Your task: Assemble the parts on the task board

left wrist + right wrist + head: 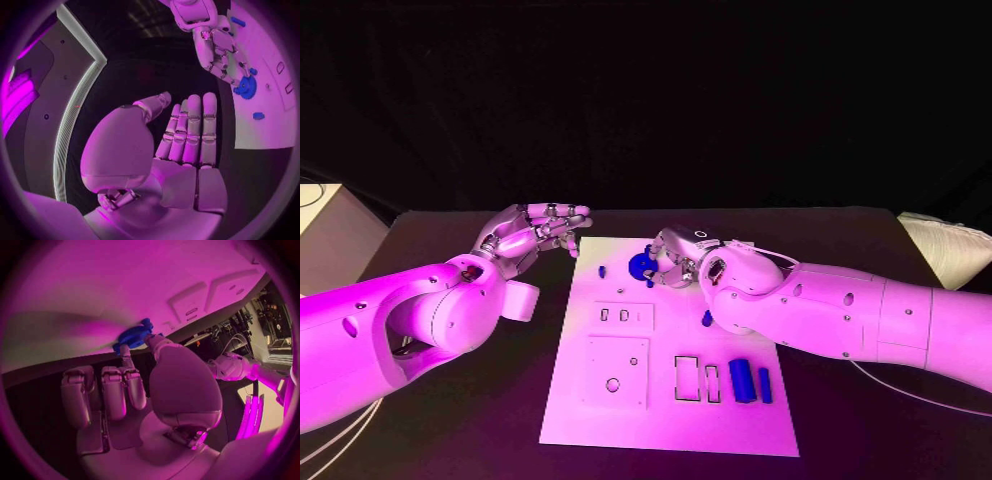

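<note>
Overhead, in the head view, the white task board lies in the middle of the black bench. The right hand reaches over the board's far edge, its fingers closed around a round blue gear-like part that sits near the far middle of the board. The left hand hovers over the bench just left of the board's far left corner, fingers nearly straight and side by side, with nothing in it. Two upright blue blocks stand side by side at the board's near right, next to two rectangular slots. A small blue peg sits left of the gear, and another small blue piece shows at the edge of the right forearm.

From the left wrist view, the left hand has its fingers straight and side by side, the thumb apart, the palm bare. Beyond it the right hand touches the blue gear-like part on the task board; a small blue piece lies close by on the board.

From the right wrist view, the right hand pinches the blue gear-like part between thumb and a fingertip, against the edge of the task board; its other fingers are bent down beside it.
</note>
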`<act>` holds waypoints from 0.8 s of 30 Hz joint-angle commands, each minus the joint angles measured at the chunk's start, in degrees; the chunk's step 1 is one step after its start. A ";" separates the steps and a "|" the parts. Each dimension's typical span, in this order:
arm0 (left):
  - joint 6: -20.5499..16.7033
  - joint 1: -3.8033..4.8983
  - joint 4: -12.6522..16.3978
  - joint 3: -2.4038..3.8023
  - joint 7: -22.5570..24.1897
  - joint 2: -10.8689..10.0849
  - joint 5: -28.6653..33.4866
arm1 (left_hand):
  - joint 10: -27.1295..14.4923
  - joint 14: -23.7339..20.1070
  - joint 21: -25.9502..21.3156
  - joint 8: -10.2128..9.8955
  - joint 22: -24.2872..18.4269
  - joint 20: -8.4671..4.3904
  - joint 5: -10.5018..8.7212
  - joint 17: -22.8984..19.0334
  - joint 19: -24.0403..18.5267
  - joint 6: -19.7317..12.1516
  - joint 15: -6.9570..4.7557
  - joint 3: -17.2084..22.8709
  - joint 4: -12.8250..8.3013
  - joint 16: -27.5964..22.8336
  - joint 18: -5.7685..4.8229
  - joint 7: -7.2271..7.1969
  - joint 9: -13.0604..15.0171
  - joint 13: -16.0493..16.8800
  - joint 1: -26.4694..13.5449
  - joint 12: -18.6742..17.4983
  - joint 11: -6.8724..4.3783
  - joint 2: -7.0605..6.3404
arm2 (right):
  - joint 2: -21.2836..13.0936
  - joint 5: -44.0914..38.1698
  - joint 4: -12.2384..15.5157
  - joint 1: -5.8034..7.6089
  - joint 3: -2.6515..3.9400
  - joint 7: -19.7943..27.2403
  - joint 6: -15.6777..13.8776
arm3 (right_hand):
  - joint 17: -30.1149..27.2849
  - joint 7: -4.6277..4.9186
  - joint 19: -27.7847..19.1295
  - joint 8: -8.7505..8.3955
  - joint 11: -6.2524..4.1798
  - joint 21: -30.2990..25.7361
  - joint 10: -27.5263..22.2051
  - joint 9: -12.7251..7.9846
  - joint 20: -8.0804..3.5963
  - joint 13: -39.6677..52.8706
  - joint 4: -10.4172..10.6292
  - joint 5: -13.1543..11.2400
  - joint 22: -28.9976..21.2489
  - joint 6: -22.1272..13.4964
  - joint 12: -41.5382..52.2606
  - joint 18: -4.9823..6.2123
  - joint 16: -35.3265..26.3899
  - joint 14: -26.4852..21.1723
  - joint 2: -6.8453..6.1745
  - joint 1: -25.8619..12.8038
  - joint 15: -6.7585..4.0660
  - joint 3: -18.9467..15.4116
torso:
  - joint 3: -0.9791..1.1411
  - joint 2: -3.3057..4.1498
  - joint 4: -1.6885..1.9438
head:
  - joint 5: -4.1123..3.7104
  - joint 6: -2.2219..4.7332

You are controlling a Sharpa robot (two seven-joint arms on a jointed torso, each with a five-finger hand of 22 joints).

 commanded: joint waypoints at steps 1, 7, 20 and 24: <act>0.55 0.06 0.02 0.05 0.24 0.07 -0.31 | -0.47 -0.29 0.33 -0.10 0.09 -0.03 -0.15 -0.08 -0.55 -0.38 -0.04 0.39 0.02 0.22 0.87 0.19 0.08 -0.05 0.10 -0.22 0.11 0.13 | -0.26 0.44 0.42 -0.08 -0.05 0.90 0.31 | 14.86 -0.01 6.09 0.19 0.24 0.26 6.00 -0.06 0.13 15.07 0.05 0.41 15.07 0.32 0.28 -0.38 0.29 6.03 0.09 -0.78 0.32 -0.22 | -0.02 -0.04 0.05 | -0.05 -0.06; 0.52 0.05 -0.03 0.05 0.20 0.03 -0.33 | -0.47 -0.29 0.33 -0.10 0.09 -0.03 -0.15 -0.08 -0.55 -0.38 -0.04 0.39 0.02 0.22 0.87 0.19 0.08 -0.05 0.10 -0.22 0.11 0.13 | -1.40 1.59 1.63 -0.08 -0.05 1.10 0.18 | 14.88 -0.06 6.09 0.23 0.19 0.26 6.00 -0.17 0.08 15.07 0.20 0.99 15.07 0.44 0.28 -0.38 0.29 6.03 0.90 -2.80 0.27 -0.20 | -0.02 0.01 -0.03 | -0.06 -0.25; 0.49 0.05 -0.08 0.05 0.20 -0.12 -0.34 | -0.53 -0.31 0.42 -0.11 0.12 -0.02 -0.15 -0.13 -0.60 -0.44 -0.03 0.45 -0.05 0.25 0.87 0.22 0.10 -0.06 0.19 -0.23 0.14 0.12 | -4.71 1.53 5.62 0.16 0.08 1.00 -2.76 | 14.75 -0.09 6.09 0.17 0.15 0.26 6.00 -0.31 0.03 15.07 -0.69 0.14 15.07 0.34 0.28 -0.38 0.26 6.00 -0.27 -1.45 0.22 0.01 | 0.01 -0.18 -0.22 | -0.11 -0.09; 0.50 0.05 -0.10 0.05 0.21 -0.07 -0.34 | -0.53 -0.31 0.42 -0.11 0.12 -0.02 -0.15 -0.13 -0.60 -0.44 -0.03 0.45 -0.05 0.25 0.87 0.22 0.10 -0.06 0.19 -0.23 0.14 0.12 | -5.20 1.14 6.21 0.21 0.11 0.93 -4.32 | 14.77 -0.08 6.09 0.19 0.17 0.26 6.00 -0.40 0.03 15.07 -1.03 -1.65 15.07 0.37 0.28 -0.38 0.26 6.00 -0.96 0.08 0.23 -0.23 | -0.01 -0.22 -0.20 | -0.24 -0.02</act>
